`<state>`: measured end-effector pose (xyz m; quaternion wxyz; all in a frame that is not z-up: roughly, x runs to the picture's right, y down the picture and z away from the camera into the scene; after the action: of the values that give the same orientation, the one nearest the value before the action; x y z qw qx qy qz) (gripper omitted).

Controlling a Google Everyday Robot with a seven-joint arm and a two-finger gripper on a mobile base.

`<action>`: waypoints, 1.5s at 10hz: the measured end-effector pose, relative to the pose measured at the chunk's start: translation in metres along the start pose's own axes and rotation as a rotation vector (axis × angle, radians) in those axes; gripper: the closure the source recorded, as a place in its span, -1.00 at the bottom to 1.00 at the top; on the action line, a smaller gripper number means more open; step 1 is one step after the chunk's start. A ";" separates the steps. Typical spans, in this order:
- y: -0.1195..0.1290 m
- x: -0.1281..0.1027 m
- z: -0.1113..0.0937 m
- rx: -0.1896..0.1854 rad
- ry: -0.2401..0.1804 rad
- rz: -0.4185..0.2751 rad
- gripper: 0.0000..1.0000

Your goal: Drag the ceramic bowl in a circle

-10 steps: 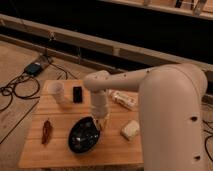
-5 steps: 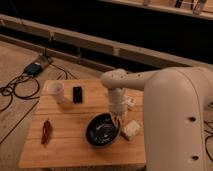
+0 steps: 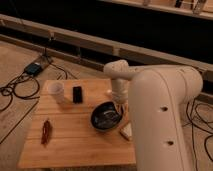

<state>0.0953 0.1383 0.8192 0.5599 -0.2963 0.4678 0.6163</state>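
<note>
Black and shiny, the ceramic bowl [image 3: 106, 117] sits on the right side of the wooden tabletop [image 3: 75, 147]. The gripper [image 3: 118, 106] is down at the bowl's far right rim, below the big white arm [image 3: 160, 110], and it holds the bowl, though I cannot tell how wide it is. A white cup [image 3: 56, 91] and a small black block [image 3: 77, 94] stand at the back left, and a thin red thing [image 3: 46, 131] lies at the front left.
</note>
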 end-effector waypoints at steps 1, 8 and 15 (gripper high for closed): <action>0.016 -0.013 -0.007 -0.005 -0.016 -0.020 1.00; 0.159 0.036 -0.016 -0.116 0.007 -0.317 1.00; 0.089 0.114 0.034 -0.007 0.190 -0.286 1.00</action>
<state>-0.0083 0.2225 0.7525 0.5939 -0.4188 0.4696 0.5014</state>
